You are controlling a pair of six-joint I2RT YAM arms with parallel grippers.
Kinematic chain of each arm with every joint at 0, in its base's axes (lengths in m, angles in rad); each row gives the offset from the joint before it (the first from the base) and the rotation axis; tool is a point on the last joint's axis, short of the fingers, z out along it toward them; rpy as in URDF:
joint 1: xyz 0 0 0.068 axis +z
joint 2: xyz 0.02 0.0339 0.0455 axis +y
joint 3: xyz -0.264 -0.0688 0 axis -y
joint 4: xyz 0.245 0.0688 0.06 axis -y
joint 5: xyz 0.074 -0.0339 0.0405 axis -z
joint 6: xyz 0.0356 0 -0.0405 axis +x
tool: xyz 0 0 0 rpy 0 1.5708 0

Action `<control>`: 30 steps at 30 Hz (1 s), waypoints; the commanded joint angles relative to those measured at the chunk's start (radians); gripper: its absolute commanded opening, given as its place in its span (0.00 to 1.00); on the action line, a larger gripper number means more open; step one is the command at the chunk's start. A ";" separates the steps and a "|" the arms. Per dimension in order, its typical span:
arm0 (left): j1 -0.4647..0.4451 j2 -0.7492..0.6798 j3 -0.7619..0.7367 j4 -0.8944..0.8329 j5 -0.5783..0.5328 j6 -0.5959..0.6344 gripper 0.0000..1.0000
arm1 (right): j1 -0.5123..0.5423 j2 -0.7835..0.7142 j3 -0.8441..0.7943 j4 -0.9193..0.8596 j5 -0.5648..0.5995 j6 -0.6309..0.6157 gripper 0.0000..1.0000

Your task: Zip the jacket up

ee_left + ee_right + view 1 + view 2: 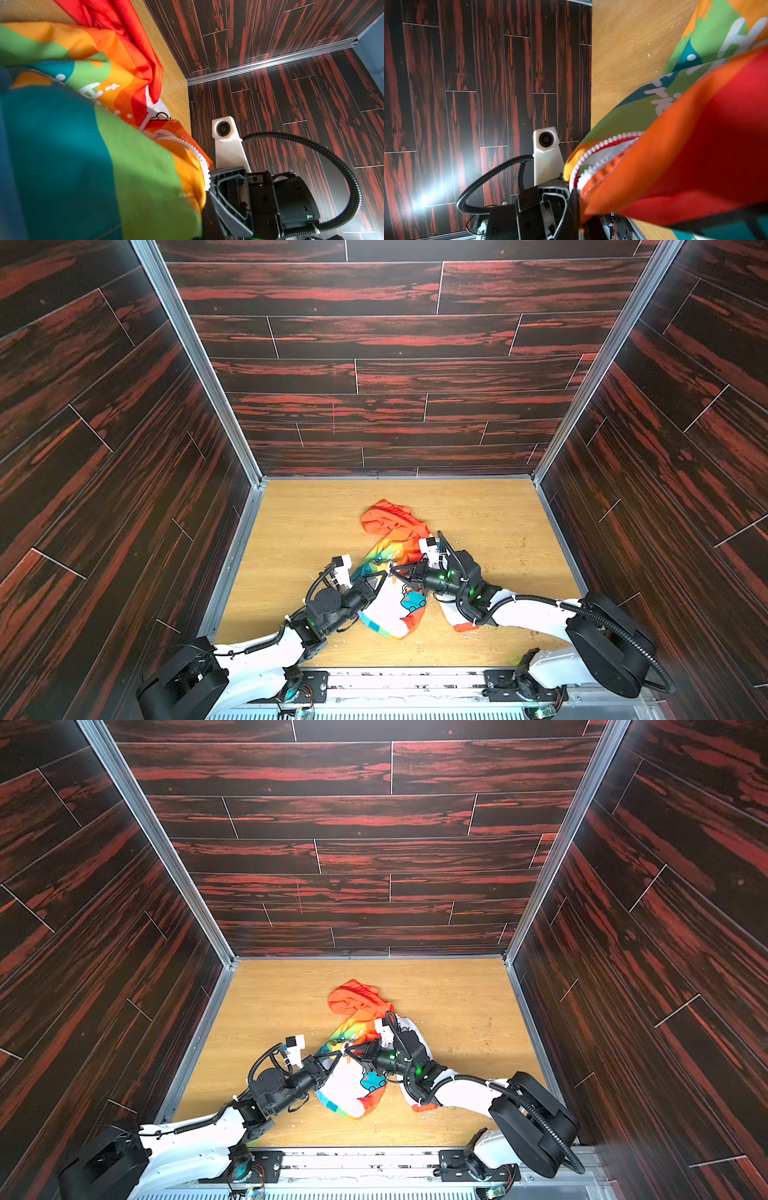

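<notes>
Your jacket (395, 608) lies crumpled on the wooden surface (316, 531), near its front middle, with the orange hood (386, 518) toward the dark, red-streaked back wall (395, 377); the left claw (383, 576) and right claw (400, 572) meet almost tip to tip above it, each clenched on the fabric edge beside the white zipper teeth (602, 144), whose two rows are parted; raised cloth fills much of both wrist views; the right arm crosses over a white part with an orange cuff (464, 627); pale crumbs (515, 545) dot the surface on the right.
</notes>
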 commanded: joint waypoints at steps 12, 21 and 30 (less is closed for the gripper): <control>-0.039 0.002 -0.022 -0.004 0.027 0.025 0.00 | -0.057 -0.045 0.061 -0.027 0.090 0.014 0.00; -0.041 -0.025 -0.053 0.008 -0.025 0.026 0.00 | -0.069 -0.051 0.094 -0.050 0.019 -0.005 0.19; -0.040 -0.183 -0.031 -0.134 -0.112 0.068 0.00 | -0.066 -0.080 -0.007 0.028 -0.045 -0.024 0.50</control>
